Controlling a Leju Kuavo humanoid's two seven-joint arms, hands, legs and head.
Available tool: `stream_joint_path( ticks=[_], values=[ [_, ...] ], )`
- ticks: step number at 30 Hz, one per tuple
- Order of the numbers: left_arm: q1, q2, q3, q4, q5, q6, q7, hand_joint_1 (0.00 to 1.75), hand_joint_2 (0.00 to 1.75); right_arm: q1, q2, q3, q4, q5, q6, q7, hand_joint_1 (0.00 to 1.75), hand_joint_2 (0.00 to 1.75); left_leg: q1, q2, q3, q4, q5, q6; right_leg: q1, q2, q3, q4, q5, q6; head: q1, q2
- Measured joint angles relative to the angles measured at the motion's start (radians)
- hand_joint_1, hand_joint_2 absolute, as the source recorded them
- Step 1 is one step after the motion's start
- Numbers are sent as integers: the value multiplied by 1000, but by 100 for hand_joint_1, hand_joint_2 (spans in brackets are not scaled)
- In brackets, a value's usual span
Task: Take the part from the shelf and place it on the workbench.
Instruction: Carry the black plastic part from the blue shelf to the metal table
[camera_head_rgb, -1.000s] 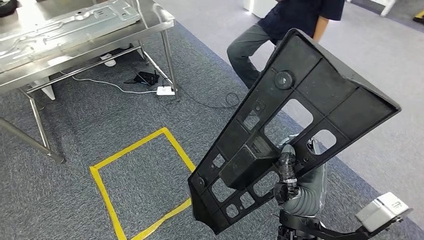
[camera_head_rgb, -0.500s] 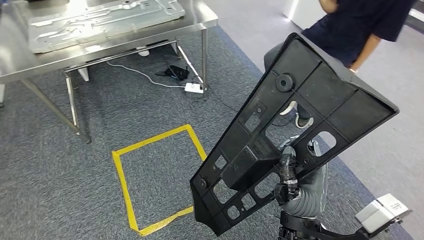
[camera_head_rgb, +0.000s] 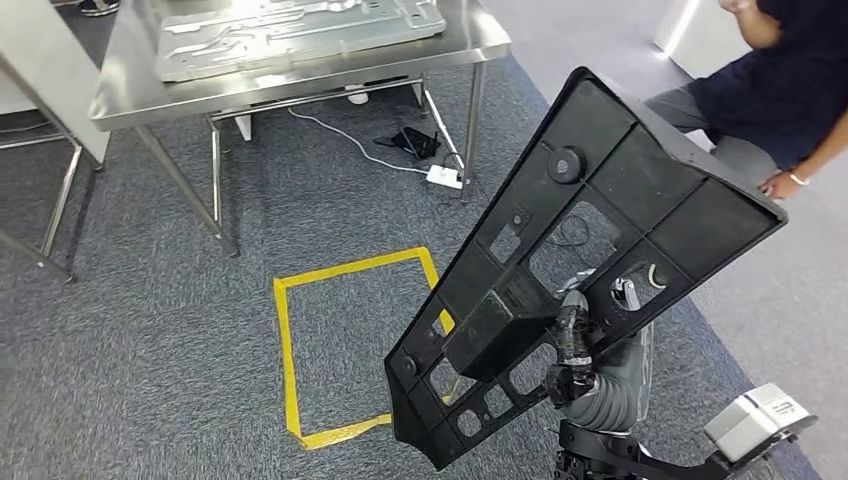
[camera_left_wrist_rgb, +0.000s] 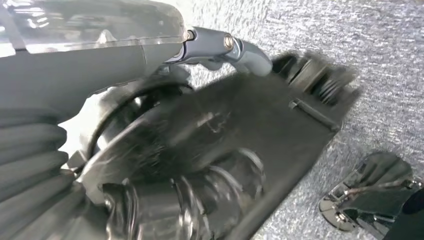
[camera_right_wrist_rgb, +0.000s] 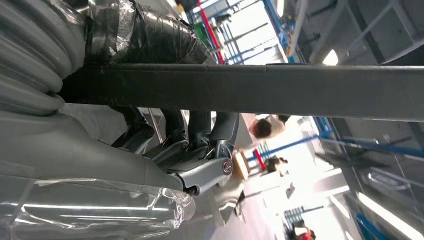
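The part is a large black plastic panel (camera_head_rgb: 590, 250) with several cut-outs, tilted up in front of me in the head view. My right hand (camera_head_rgb: 585, 370) grips it from below near its lower middle, with the dark taped thumb on the near face and the fingers behind the panel. In the right wrist view the panel's edge (camera_right_wrist_rgb: 260, 90) runs as a dark bar across the picture, with the taped thumb (camera_right_wrist_rgb: 145, 35) on one side and the fingers (camera_right_wrist_rgb: 200, 127) on the other. The steel workbench (camera_head_rgb: 130, 95) stands ahead, upper left. My left hand (camera_left_wrist_rgb: 150, 165) hangs over grey carpet and holds nothing, its thumb (camera_left_wrist_rgb: 225, 45) apart from the blurred fingers.
A stamped metal sheet (camera_head_rgb: 300, 25) lies on the workbench. A yellow tape square (camera_head_rgb: 283, 340) marks the carpet between me and the bench. A power strip (camera_head_rgb: 442, 177) and cables lie under the bench. A seated person (camera_head_rgb: 780, 90) is at the upper right.
The whole picture has shifted: the camera turned, bringing the workbench and yellow square further right and nearer the centre. The panel stays in my right hand's grip at the same tilt.
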Motion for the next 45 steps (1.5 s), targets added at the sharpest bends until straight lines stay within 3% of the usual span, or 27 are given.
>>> stream_joint_path(
  ticks=[2,4,6,8,10,11,12,13,14,16,18,20,22,25,26,27,28,29,30,32,33,37,39,41,42,43,45],
  values=[
    [0,0,0,0,0,0,0,0,175,-1,0,0,0,1,0,0,171,175,-7,16,31,-60,8,11,4,-15,4,1,-6,9,1,0],
    [2,0,-1,0,0,0,-1,0,175,-1,0,0,0,3,0,0,171,175,-10,-1,30,-63,9,23,6,-28,8,-1,-8,18,1,0],
    [3,0,-1,0,0,0,-2,0,175,-3,0,0,0,5,0,0,171,175,-6,-20,35,-72,14,34,1,-2,2,20,-29,29,3,0],
    [2,0,-2,0,0,0,-4,0,175,-2,0,0,0,6,0,1,171,175,-3,-38,41,-78,17,44,-2,48,-42,116,-83,35,8,0],
    [2,-1,-2,0,0,0,-5,0,175,1,0,-1,1,6,0,1,171,175,-5,-57,40,-77,17,48,-2,69,-109,245,-135,36,12,0],
    [2,-1,-2,0,0,-1,-5,0,175,2,0,-1,2,6,-1,1,171,175,-5,-69,39,-76,16,48,-2,71,-132,284,-141,37,12,0],
    [3,-1,-3,0,0,-1,-6,0,175,3,0,-2,3,6,-1,1,171,175,-5,-82,39,-73,16,48,-3,72,-138,286,-127,36,12,0],
    [3,-1,-3,0,0,-2,-6,0,175,2,0,-2,3,6,-1,1,171,175,-4,-96,39,-70,15,47,-5,75,-128,254,-97,36,12,0],
    [3,-1,-3,0,1,-2,-6,0,175,2,0,-2,3,6,-1,1,171,175,-4,-110,39,-66,13,45,-8,84,-99,188,-57,36,12,0],
    [2,-2,-3,0,0,-2,-6,0,175,2,0,-2,4,7,-1,2,171,175,-4,-134,34,-58,9,36,-15,125,-46,66,-10,36,12,0],
    [1,-2,-3,0,0,-2,-7,0,175,2,0,-3,5,10,-1,5,171,175,-3,-151,28,-55,10,25,-14,147,-28,26,-8,33,11,0],
    [2,-2,-3,0,1,-3,-7,0,175,2,0,-3,6,14,0,8,171,175,1,-165,23,-59,13,13,-11,129,-23,21,-3,22,11,0],
    [3,-1,-3,0,1,-3,-8,0,175,1,3,-3,6,19,0,11,171,175,-1,-139,12,-38,0,3,-12,108,-16,12,3,9,8,0],
    [1,-1,-4,0,5,-10,-11,0,175,3,7,-4,6,-3,0,-5,171,175,-1,-62,-69,133,-87,-6,-7,75,-11,7,2,-5,2,0],
    [0,-1,-4,0,7,-15,-13,0,175,3,8,-5,6,-20,0,-16,171,175,0,-51,-99,195,-110,-8,-5,65,-11,7,0,-7,2,0],
    [0,-1,-4,0,11,-21,-15,0,175,4,8,-6,6,-36,0,-26,171,175,1,-46,-111,223,-113,-10,-4,57,-10,8,-1,-8,2,0],
    [0,-1,-4,0,15,-27,-17,0,175,4,8,-6,5,-47,0,-33,171,175,1,-44,-103,211,-97,-10,-3,51,-9,9,-3,-8,2,0],
    [1,-1,-4,0,20,-35,-18,0,175,4,8,-7,5,-56,0,-38,171,175,1,-42,-77,165,-68,-8,-3,48,-8,10,-5,-8,2,0],
    [1,-1,-4,0,25,-41,-18,0,175,3,8,-7,5,-63,0,-42,171,175,1,-38,-39,93,-35,-5,-3,46,-5,11,-8,-6,2,0],
    [1,-1,-4,0,33,-50,-19,0,175,3,8,-7,5,-73,0,-49,171,175,-4,-28,24,-22,-4,4,0,45,-5,14,-14,0,3,0],
    [1,0,-4,0,35,-51,-21,0,175,3,8,-8,5,-76,0,-52,171,175,-7,-24,37,-50,-5,8,0,44,-6,15,-15,5,3,0],
    [6,1,-4,0,42,-50,-27,0,175,4,8,-9,6,-82,0,-57,171,175,-8,-33,57,-74,-15,35,-4,48,-9,48,-16,26,5,0],
    [6,1,-4,0,43,-49,-29,0,175,4,8,-10,4,-83,0,-58,171,175,-6,-36,75,-80,-17,45,-7,62,-46,127,-58,31,10,0],
    [6,0,-4,0,44,-49,-30,0,175,7,8,-10,3,-83,0,-58,171,175,-6,-39,80,-79,-21,51,-7,70,-117,249,-111,38,14,0],
    [6,0,-4,0,44,-50,-30,0,175,9,8,-10,3,-83,0,-57,171,175,-6,-42,83,-79,-24,51,-9,72,-147,291,-122,42,15,0],
    [7,0,-4,0,45,-50,-30,0,175,11,8,-10,3,-83,0,-57,171,175,-6,-45,87,-78,-28,50,-10,72,-161,299,-112,45,15,0],
    [8,0,-4,0,46,-51,-30,0,175,12,8,-10,3,-83,0,-56,171,175,-3,-52,101,-76,-39,43,-16,73,-135,207,-35,50,15,0]
  ],
)
